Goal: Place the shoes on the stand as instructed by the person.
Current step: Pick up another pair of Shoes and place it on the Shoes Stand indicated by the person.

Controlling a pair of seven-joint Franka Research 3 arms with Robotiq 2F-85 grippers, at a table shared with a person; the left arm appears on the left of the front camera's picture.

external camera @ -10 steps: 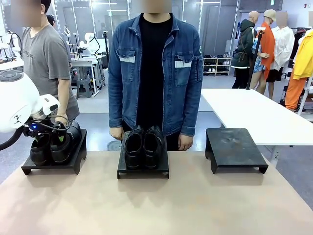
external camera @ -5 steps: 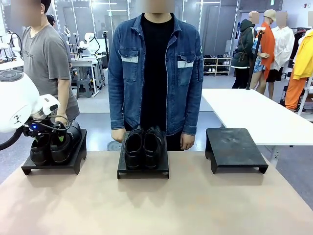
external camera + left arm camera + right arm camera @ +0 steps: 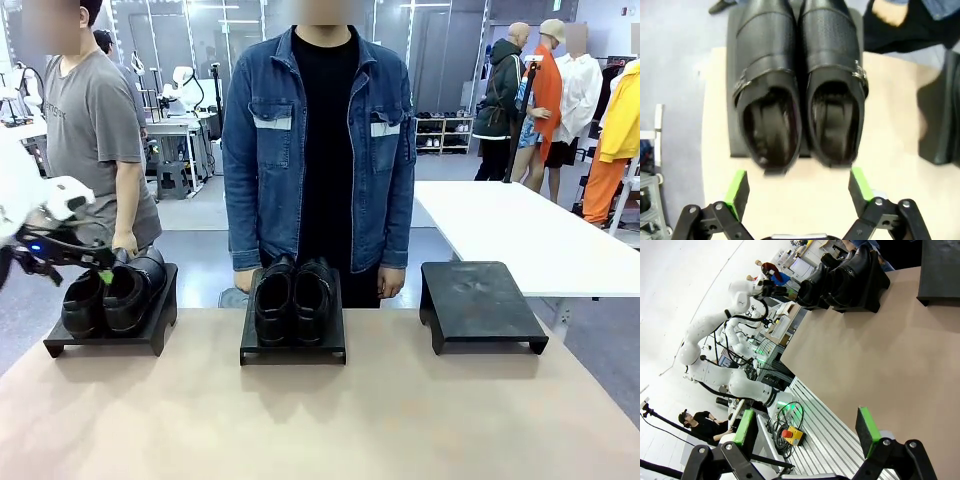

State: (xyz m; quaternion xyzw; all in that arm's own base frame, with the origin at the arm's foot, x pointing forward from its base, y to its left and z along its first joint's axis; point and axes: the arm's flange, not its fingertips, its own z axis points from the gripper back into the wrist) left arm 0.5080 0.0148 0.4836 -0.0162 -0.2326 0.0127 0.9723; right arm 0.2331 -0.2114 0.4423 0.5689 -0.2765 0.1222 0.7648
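Where green-padded fingers (image 3: 738,187) spread, glossy round-toed shoes (image 3: 799,85) gleam.

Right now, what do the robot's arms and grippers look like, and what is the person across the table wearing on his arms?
The left arm is glossy white with rounded joints, a blue light and black cables near the wrist. The left gripper and right gripper each have black linkage fingers with silver rivets and bright green pads. The person wears long blue denim jacket sleeves with buttoned cuffs, over a black t-shirt.
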